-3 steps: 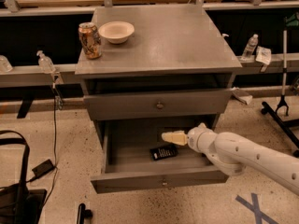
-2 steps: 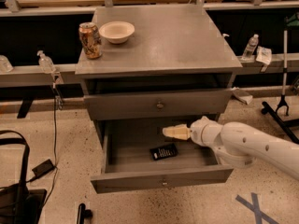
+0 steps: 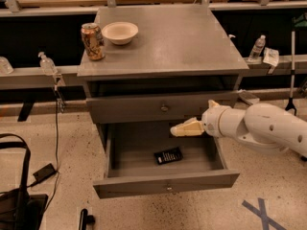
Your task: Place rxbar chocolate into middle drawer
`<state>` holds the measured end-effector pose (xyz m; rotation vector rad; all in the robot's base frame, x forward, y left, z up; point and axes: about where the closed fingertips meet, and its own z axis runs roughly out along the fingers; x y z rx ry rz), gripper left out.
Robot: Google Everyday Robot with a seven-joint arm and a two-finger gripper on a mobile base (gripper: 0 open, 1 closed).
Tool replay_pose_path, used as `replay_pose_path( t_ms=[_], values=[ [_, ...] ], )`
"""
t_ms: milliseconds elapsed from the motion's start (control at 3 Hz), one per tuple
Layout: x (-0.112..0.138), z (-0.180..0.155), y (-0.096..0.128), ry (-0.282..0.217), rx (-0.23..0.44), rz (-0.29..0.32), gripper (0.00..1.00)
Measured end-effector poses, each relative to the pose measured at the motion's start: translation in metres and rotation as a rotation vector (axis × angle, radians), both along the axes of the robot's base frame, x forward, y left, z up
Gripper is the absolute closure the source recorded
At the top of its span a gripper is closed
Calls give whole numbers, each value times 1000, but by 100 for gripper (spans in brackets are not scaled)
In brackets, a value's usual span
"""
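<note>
Gripper [image 3: 174, 130] higher, above middle drawer [image 3: 165, 183]

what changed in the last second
The gripper has risen and drawn slightly right, away from the bar, and hangs over the open middle drawer. The bar lies where it was on the drawer floor. The drawer, can and bowl are unchanged.

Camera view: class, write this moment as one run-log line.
rxbar chocolate: lying in open middle drawer | gripper: above drawer, apart from bar | can, bowl: on cabinet top
</note>
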<state>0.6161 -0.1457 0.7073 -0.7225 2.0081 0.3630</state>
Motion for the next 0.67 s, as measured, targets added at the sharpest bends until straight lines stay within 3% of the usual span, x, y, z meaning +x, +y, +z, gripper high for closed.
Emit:
replay_pose_path(
  t_ms=[333, 667],
  values=[
    [31, 32, -5, -27, -123, 181, 0],
    [65, 18, -14, -11, -184, 309, 0]
  ],
)
